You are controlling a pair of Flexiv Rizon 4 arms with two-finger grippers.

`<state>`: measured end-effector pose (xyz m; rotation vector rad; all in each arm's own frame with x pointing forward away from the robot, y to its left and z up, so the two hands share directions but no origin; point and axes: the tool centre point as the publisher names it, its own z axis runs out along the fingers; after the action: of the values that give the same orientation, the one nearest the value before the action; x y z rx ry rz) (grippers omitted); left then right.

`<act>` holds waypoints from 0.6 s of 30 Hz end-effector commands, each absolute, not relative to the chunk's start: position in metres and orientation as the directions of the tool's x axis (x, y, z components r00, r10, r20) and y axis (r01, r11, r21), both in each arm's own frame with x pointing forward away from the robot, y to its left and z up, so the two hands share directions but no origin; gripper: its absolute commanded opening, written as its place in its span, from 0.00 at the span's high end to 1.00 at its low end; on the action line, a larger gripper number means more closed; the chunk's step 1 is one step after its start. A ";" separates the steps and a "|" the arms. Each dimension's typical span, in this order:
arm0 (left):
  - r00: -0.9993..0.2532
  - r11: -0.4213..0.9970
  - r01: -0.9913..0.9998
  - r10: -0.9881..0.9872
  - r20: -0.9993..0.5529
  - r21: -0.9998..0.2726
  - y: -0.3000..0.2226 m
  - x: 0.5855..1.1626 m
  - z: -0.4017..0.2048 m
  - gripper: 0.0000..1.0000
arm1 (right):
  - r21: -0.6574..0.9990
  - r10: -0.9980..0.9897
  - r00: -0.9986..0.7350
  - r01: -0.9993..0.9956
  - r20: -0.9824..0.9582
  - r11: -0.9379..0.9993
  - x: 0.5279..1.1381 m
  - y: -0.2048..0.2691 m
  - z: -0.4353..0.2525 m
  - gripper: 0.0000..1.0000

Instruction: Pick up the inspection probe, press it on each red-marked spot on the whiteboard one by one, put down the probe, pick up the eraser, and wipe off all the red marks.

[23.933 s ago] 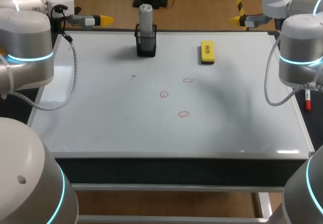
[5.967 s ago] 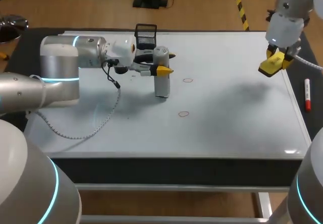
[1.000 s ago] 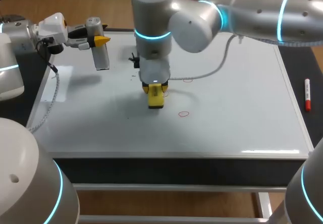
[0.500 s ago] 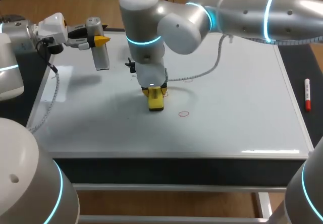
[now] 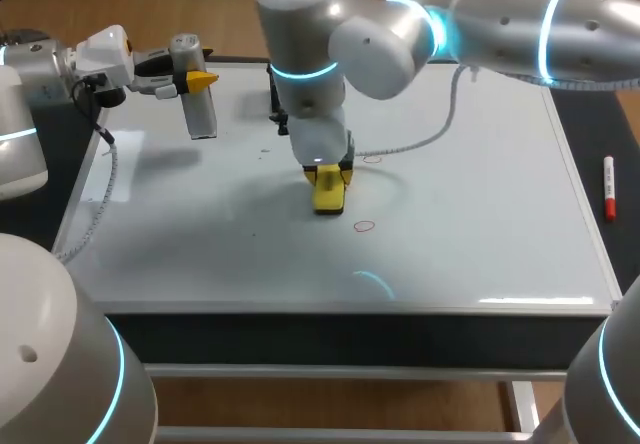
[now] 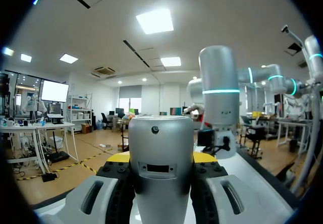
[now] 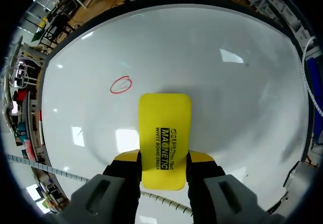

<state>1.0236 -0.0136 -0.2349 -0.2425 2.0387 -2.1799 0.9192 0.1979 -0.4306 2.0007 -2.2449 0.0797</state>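
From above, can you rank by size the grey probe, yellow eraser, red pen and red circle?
1. grey probe
2. yellow eraser, partly under the right claw
3. red pen, longer than the eraser but far thinner
4. red circle

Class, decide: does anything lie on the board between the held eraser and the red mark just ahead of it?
Nothing visible does: only bare whiteboard lies between the eraser and the red mark.
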 end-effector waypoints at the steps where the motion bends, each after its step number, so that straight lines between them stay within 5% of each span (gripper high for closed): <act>1: -0.976 -0.067 -0.003 -0.217 0.017 -0.998 -0.013 1.023 -0.234 1.00 | 0.044 -0.984 -0.119 -0.991 0.133 0.126 0.920 0.183 -0.443 1.00; 18: -0.976 -0.067 -0.003 -0.217 0.017 -0.998 -0.013 1.023 -0.234 1.00 | -0.018 -0.974 -0.201 -0.980 0.107 0.200 0.924 0.156 -0.417 1.00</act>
<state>1.0237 -0.0136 -0.2349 -0.2425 2.0387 -2.1799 0.9288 0.1635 -0.4263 1.9238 -2.3614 0.1205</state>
